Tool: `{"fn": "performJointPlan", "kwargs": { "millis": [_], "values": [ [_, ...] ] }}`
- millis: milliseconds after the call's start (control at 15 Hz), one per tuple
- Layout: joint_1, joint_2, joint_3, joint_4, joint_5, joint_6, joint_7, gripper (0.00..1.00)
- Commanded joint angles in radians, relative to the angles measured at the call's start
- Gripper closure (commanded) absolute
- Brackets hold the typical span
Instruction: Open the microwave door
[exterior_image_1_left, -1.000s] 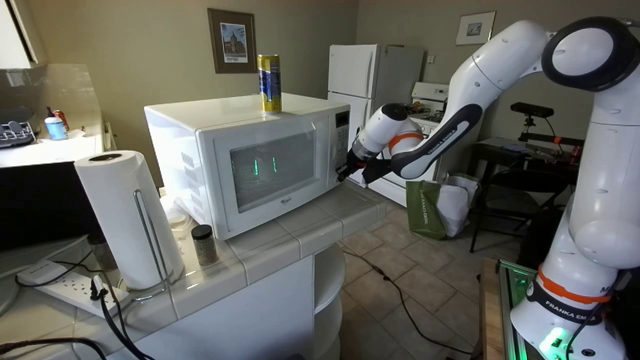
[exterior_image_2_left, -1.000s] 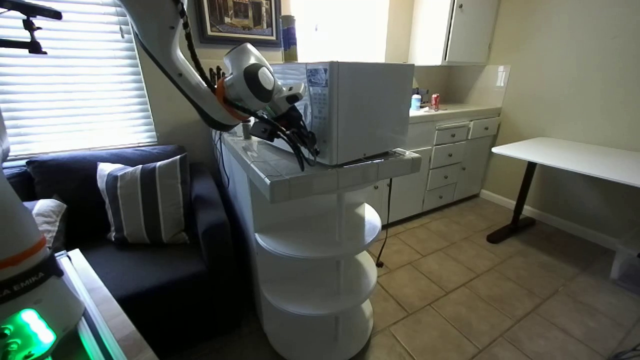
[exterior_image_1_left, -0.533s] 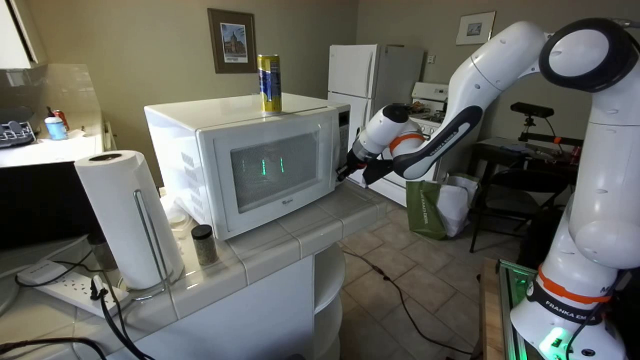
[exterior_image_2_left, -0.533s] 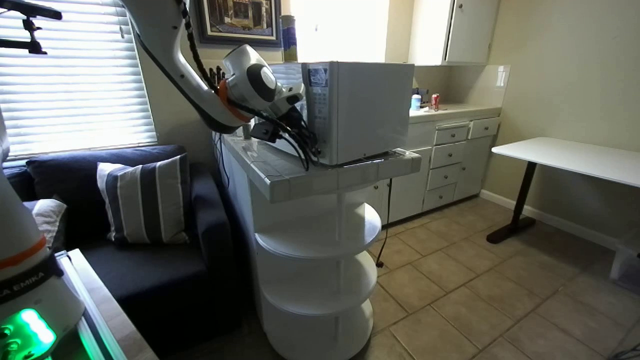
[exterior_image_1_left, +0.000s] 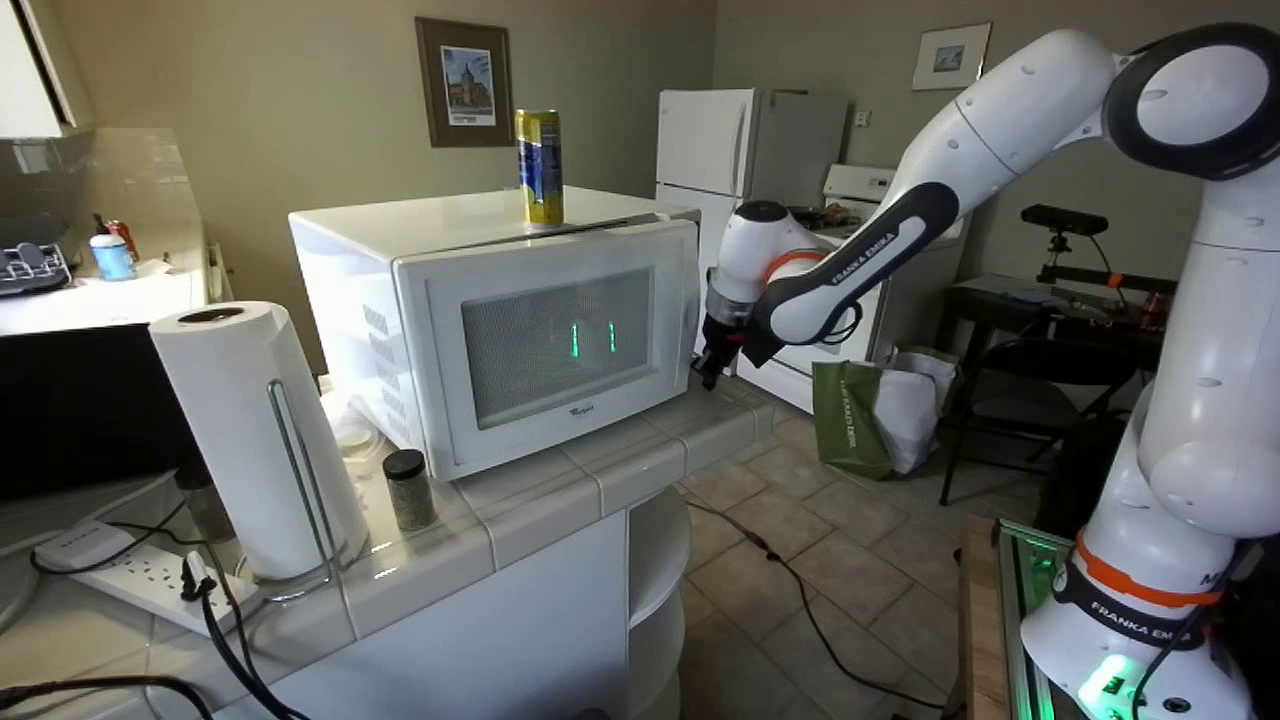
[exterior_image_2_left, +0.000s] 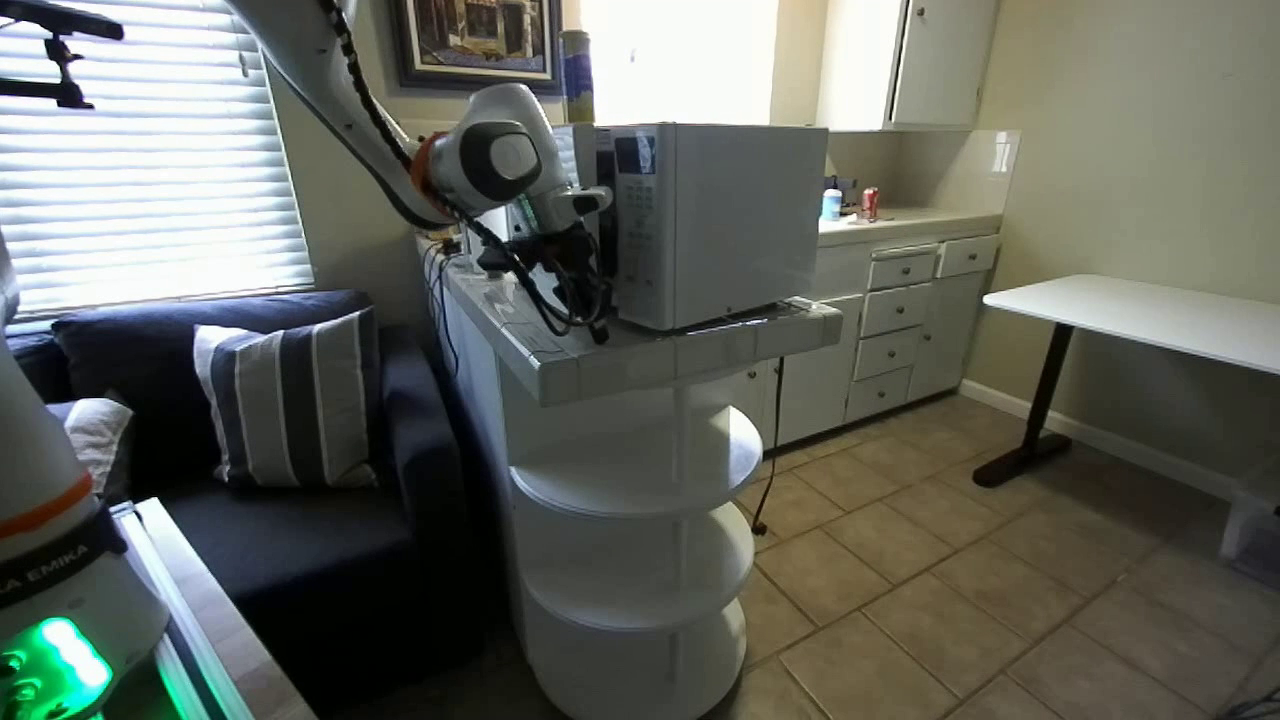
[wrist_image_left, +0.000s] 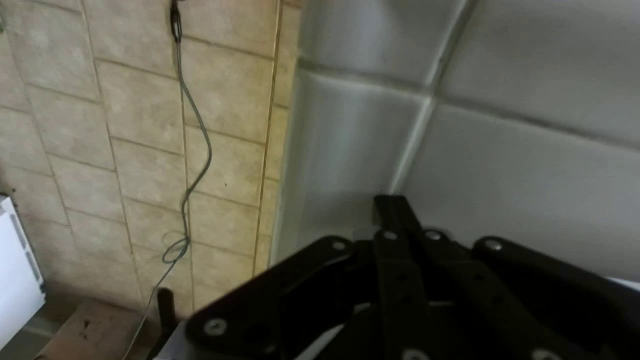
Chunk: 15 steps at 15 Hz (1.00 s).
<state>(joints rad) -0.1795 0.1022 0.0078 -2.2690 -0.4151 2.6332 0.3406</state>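
Over the tiled counter (exterior_image_1_left: 610, 450), the tool (wrist_image_left: 391, 200) hangs clenched; microwave door (exterior_image_1_left: 560, 345) ajar; white fridge (exterior_image_1_left: 700, 140) beyond.

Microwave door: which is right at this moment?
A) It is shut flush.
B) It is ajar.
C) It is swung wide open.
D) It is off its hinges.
B: the microwave door is ajar, since in an exterior view a dark gap shows between its free edge and the control panel.

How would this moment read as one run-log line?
task: open microwave door | door: ajar | gripper: shut, near door's free edge | can: upright on microwave
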Motion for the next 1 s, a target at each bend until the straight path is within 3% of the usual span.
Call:
{"fn": "performJointPlan", "kwargs": {
  "millis": [0, 200, 400, 667, 933],
  "values": [
    [0.052, -0.103, -0.034, 0.004, 0.144, -0.280, -0.162, 1.00],
    [0.063, -0.175, -0.042, 0.051, 0.200, -0.512, -0.231, 1.00],
    [0.063, -0.214, -0.050, 0.109, 0.208, -0.667, -0.266, 1.00],
    [0.058, -0.219, -0.065, 0.177, 0.249, -0.715, -0.239, 1.00],
    [0.046, -0.188, -0.106, 0.257, 0.422, -0.750, -0.227, 1.00]
  ]
}}
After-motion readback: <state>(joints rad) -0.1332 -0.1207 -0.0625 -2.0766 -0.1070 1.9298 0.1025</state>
